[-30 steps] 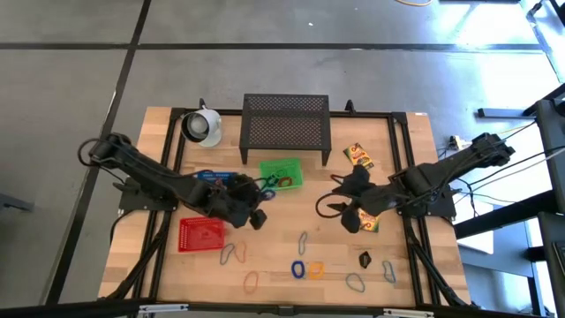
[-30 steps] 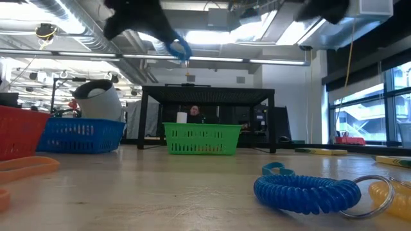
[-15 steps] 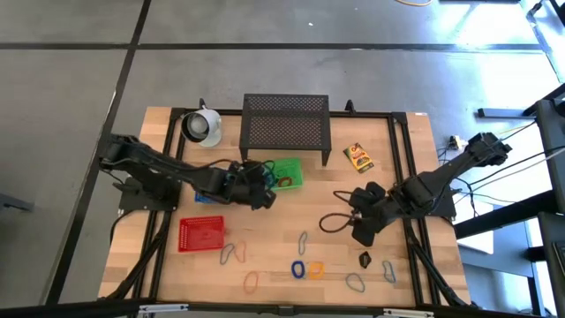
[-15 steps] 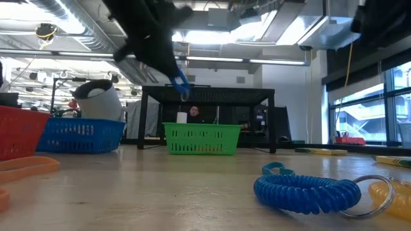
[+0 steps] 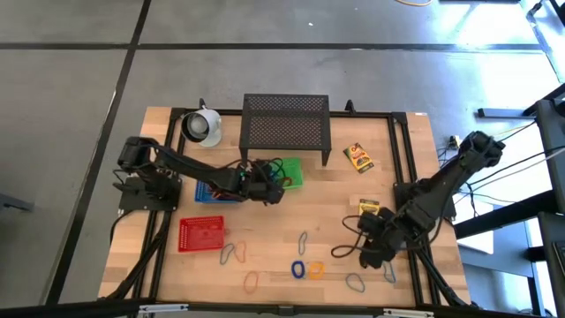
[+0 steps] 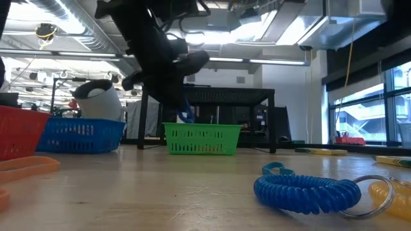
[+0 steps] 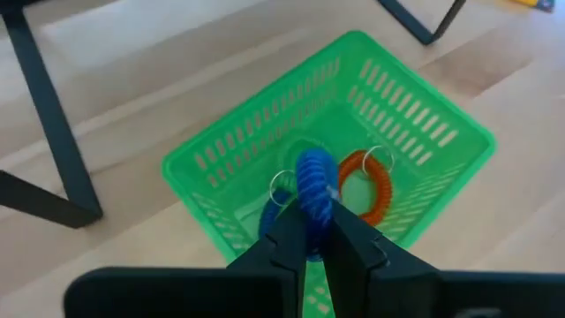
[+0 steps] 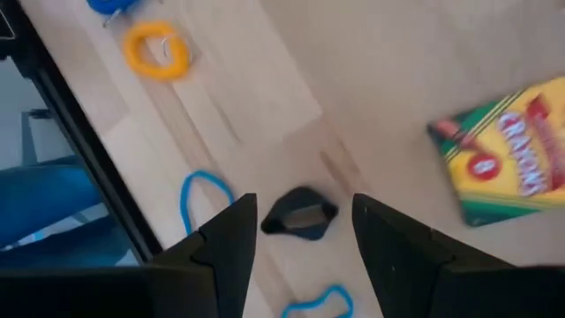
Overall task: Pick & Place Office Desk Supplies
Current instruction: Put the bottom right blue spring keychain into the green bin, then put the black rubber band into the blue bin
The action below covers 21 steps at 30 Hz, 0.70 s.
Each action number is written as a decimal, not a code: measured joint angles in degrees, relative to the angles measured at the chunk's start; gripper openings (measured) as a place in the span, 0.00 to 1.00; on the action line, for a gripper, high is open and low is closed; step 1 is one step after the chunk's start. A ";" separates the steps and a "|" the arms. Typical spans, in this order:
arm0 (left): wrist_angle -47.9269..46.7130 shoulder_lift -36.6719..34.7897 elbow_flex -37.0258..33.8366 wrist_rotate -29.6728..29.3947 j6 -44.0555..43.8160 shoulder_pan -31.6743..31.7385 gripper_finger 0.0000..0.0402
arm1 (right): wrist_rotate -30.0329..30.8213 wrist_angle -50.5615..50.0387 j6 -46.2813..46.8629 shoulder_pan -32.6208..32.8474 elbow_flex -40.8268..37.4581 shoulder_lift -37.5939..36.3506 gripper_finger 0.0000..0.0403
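My left gripper (image 7: 311,231) is shut on a blue coil band (image 7: 312,181) above the green basket (image 5: 287,173). An orange coil (image 7: 369,183) lies in that basket. In the low view the band (image 6: 185,113) hangs just over the basket's rim (image 6: 202,128). My right gripper (image 8: 300,231) is open near the table's near right corner. Its fingers stand above and on either side of a small black clip (image 8: 301,214) without touching it. A yellow crayon box (image 8: 512,168) lies beside it on the table, and a second box (image 5: 357,156) farther back. My left gripper pinches the blue coil band's upper part (image 7: 312,208) between its two fingertips. The fingers slant down toward the basket from the table's left. The band hangs down past the fingertips, lifted clear of the basket floor.
A black mesh stand (image 5: 285,119) and a white cup (image 5: 203,125) are at the far edge. A blue basket (image 5: 208,191) and a red basket (image 5: 201,234) sit on the left. Several loose bands (image 5: 231,254) and coils (image 5: 306,268) lie along the near edge.
My left gripper has carried the blue coil band toward the table's far right and down, from beside the red basket to over the green basket. My right gripper has swung toward the near edge and down, leaving the crayon box partly covered and coming over the black clip.
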 joint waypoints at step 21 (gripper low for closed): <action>4.45 -2.33 0.00 1.30 -0.07 -0.10 0.41 | -5.72 4.43 8.39 7.59 -0.42 10.83 0.47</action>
